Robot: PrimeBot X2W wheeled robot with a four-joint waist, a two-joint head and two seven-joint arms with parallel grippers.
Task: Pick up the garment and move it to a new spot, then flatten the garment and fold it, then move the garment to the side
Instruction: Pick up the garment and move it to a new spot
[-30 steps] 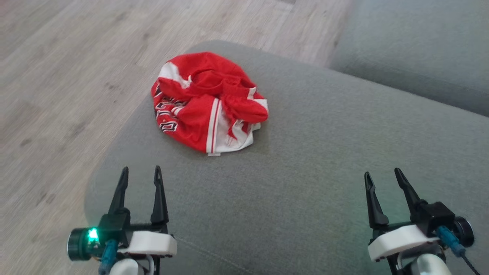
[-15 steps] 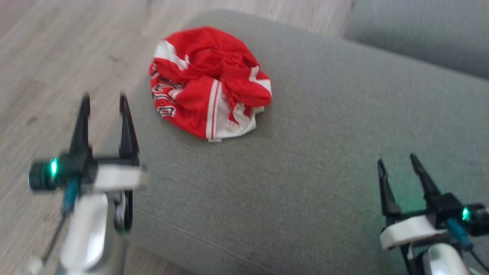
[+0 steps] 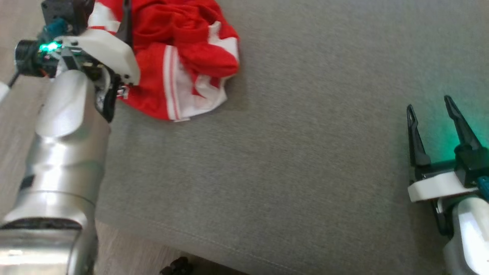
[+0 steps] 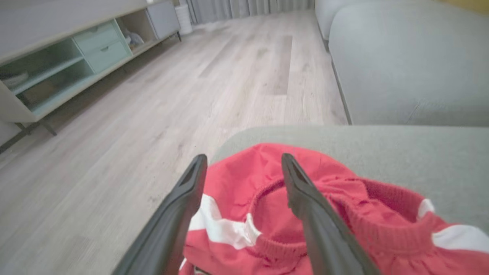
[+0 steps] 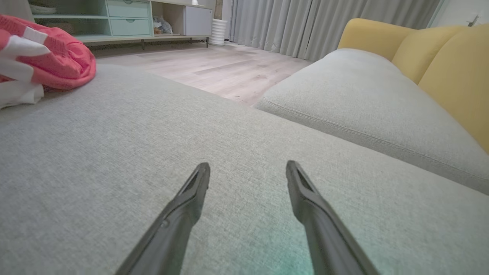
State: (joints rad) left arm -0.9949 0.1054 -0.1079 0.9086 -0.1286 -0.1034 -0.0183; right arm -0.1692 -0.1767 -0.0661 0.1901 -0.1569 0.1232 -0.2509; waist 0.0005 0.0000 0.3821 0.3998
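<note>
A crumpled red and white garment (image 3: 183,57) lies near the left edge of a grey cushion (image 3: 290,152). My left gripper (image 4: 244,158) hangs open just over the garment's near left part, its fingers either side of the red ribbed collar (image 4: 267,214); whether they touch the cloth I cannot tell. In the head view the left wrist covers the garment's left side and the fingers run off the top edge. My right gripper (image 3: 428,102) is open and empty, low over bare cushion at the right, far from the garment (image 5: 57,57).
The cushion's left edge drops to a pale wooden floor (image 4: 153,95) right beside the garment. A low cabinet with pale green drawers (image 4: 76,53) stands across the floor. A second grey cushion (image 4: 401,68) and yellow sofa backs (image 5: 439,57) lie beyond.
My left arm has reached forward to the garment. The head camera has tipped down and closer, shifting the whole picture. The right gripper stays open, but has moved lower.
</note>
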